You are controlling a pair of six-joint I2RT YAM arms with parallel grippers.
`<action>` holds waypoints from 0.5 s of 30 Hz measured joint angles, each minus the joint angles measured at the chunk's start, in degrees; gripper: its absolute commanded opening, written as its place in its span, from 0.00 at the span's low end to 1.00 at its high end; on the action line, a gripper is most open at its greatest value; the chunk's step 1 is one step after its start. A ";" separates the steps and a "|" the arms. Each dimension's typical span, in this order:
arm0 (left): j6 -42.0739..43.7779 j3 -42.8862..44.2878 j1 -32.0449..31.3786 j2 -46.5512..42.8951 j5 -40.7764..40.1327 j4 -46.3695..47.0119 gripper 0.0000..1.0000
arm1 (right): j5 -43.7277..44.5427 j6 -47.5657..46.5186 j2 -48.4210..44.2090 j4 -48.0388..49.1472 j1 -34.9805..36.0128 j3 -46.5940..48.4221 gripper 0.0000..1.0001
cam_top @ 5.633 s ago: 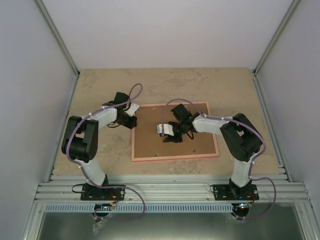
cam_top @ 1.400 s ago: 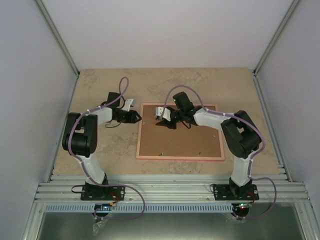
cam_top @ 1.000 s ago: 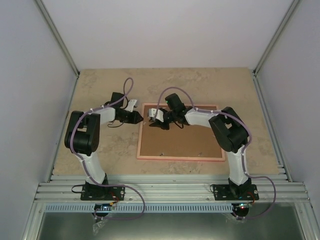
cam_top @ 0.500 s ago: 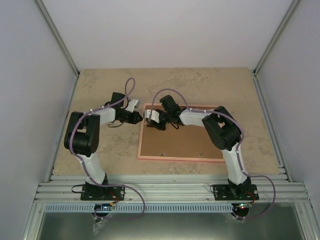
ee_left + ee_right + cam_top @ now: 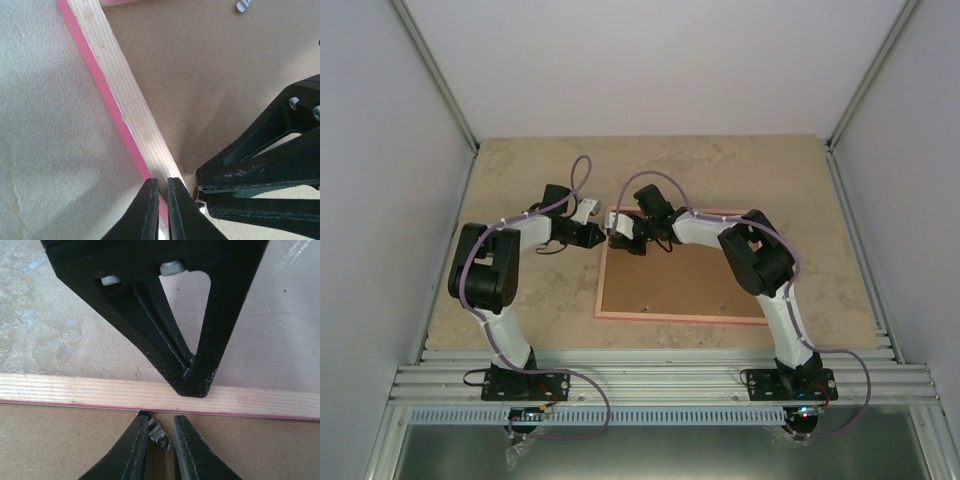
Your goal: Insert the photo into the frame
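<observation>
**Working at the far-left corner of an upturned frame**

Showing the frame [image 5: 670, 317] lying face down near the middle of the worktop [image 5: 520, 170], with the brown backing board [image 5: 690, 280] uppermost inside pale wooden rails edged in pink. Not finding the photo in any view.

Resting the left fingers [image 5: 155, 192] tip-down on the left rail, closed to a sliver and holding nothing. Straddling a small metal clip [image 5: 159, 434] just inside that rail with the right fingers [image 5: 144, 430], narrowly parted; not showing whether actually pinching it.

Judging the frame light, stiff and apt to slide, so best steadied by pressing on a rail. Expecting the photo to be thin, glossy and easily creased, so best taken by an edge.

Noting the backing board and its clips barring the way in, and both sets of fingers crowding one corner.
</observation>
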 measured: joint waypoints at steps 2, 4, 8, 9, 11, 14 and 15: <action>0.00 0.07 -0.07 0.02 -0.13 -0.09 0.08 | -0.07 0.02 0.48 -0.98 0.00 0.96 0.17; 0.00 0.22 -0.11 0.04 -0.31 -0.28 0.08 | -0.04 -0.22 0.66 -2.10 0.00 1.64 0.16; 0.00 0.66 -0.33 0.39 -0.26 -0.52 0.08 | 0.17 -0.87 0.66 -3.63 0.04 2.03 0.14; 0.00 0.72 -0.37 0.44 -0.26 -0.57 0.08 | 0.24 -0.98 0.66 -3.93 0.07 2.14 0.14; 0.00 0.74 -0.39 0.44 -0.24 -0.59 0.07 | 0.52 -1.16 0.66 -4.44 0.07 2.32 0.14; -0.02 0.81 -0.39 0.50 -0.22 -0.66 0.07 | 1.03 -1.16 0.70 -4.74 0.28 2.40 0.12; -0.02 0.83 -0.39 0.50 -0.22 -0.68 0.07 | 1.18 -0.98 0.70 -4.79 0.31 2.40 0.11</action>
